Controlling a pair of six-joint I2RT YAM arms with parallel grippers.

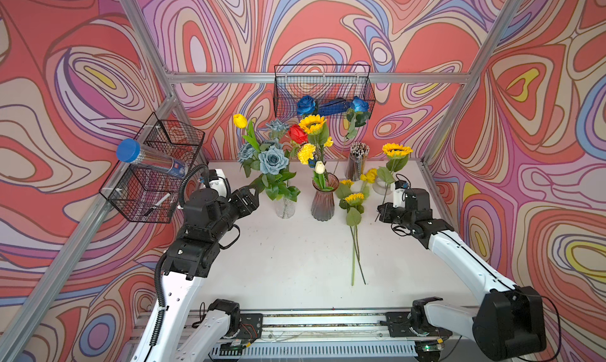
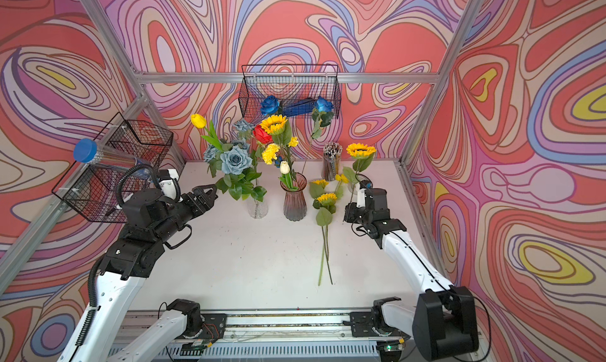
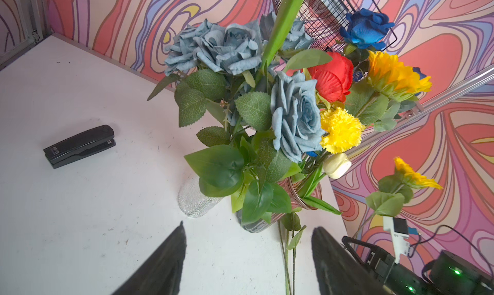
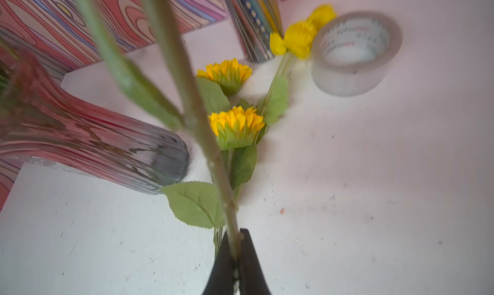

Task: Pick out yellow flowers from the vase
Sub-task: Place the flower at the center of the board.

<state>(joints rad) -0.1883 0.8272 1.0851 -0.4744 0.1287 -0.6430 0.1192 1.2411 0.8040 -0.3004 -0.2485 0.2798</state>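
The right pincer [image 4: 235, 235] is pressed together on the bare lower stem [image 4: 196, 120] of a sunflower [image 1: 396, 150]. Its bloom hangs right of centre in both top views, above a tape roll [image 4: 355, 53].

The step in hand is probably laying it down with the yellow flowers already out. Two sunflowers [image 1: 354, 198] and a yellow spray [image 1: 370, 175] lie on the worktop [image 1: 278, 262], just right of the pink vase [image 1: 323, 206].

Doing it well likely means tipping the stem low and nearly flat before the pincer lets go, with the bloom toward the back like the others. The grip sits far down the stem, so the heavy head can swing, and a slow move is the safe one. The leaves should stay off the pink vase and the pencil cup [image 1: 357, 162], which are both near.

The left pincer [image 3: 248, 226] is spread wide with nothing in it, pointed at the clear vase [image 1: 285, 208] left of centre.

Yellow ones not yet picked:
- a yellow tulip [image 1: 240, 121] at the upper left of the bunch
- a tall sunflower [image 1: 312, 123] over the pink vase
- a carnation [image 1: 306, 153] below that

The tulip seems to share the clear vase with the grey-blue roses [image 1: 272, 160]. A pinch there would have to find its own stem among the leaves, then pull straight up so the vase doesn't tip.
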